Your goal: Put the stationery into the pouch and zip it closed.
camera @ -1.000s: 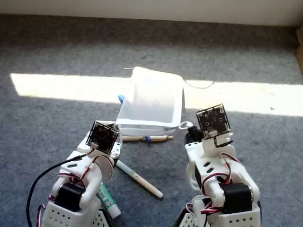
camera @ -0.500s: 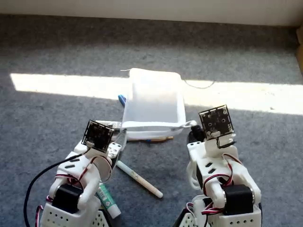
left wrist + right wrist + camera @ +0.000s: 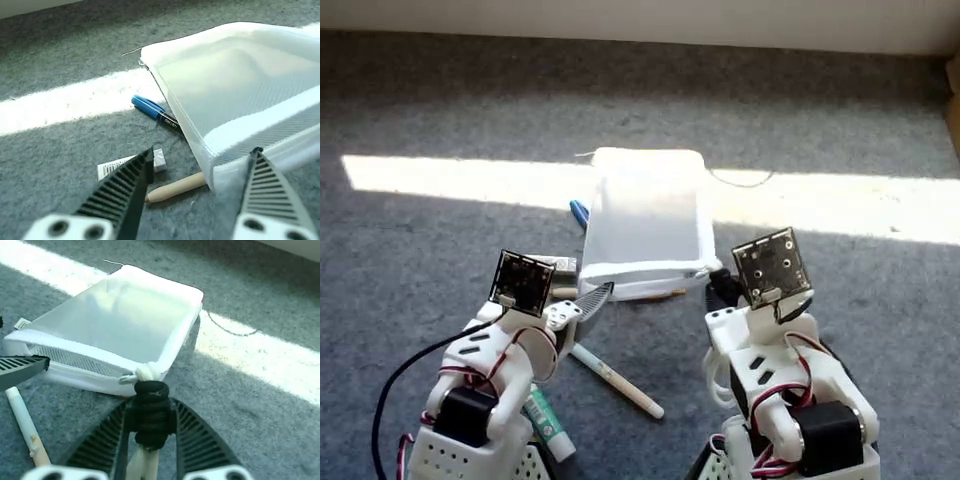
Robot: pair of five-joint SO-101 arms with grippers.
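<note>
Pouch [image 3: 645, 215]: where is it lying? (A)

Flat on the grey carpet [image 3: 440, 110], just beyond the two arms, mouth toward them. White, translucent. Can't tell from here whether anything is inside. (B)

Grippers? (A)

Right gripper [image 3: 150, 412] clenched on the black-wrapped pull tag [image 3: 150, 390] at one corner of the mouth, white knot just past its tips. Left gripper [image 3: 202, 155] released, jaws spread wide, hovering low at the mouth's other corner. It touches nothing I can make out. (B)

Stationery? (A)

All that I can see is outside. Pencil [image 3: 175, 187] has its middle tucked under the mouth's edge, right below the open jaws. Small labelled piece [image 3: 125, 166] just beside it. Blue pen [image 3: 150, 109] against the pouch's side. White pen [image 3: 615, 378] and glue stick [image 3: 548, 420] lie back near the left arm's base. (B)

Which step? (A)

My reading: loading not begun. Right anchors the zip end so the pouch won't slide, and left is free to fetch. (B)

Next move? (A)

Probably the pencil, being nearest. Set the jaws astride it, close, draw it out from under the lip, feed it end-first into the mouth. The mouth looks barely parted, with mesh showing between the bands, so the lip may need lifting first. Zip comes last. (B)
</note>
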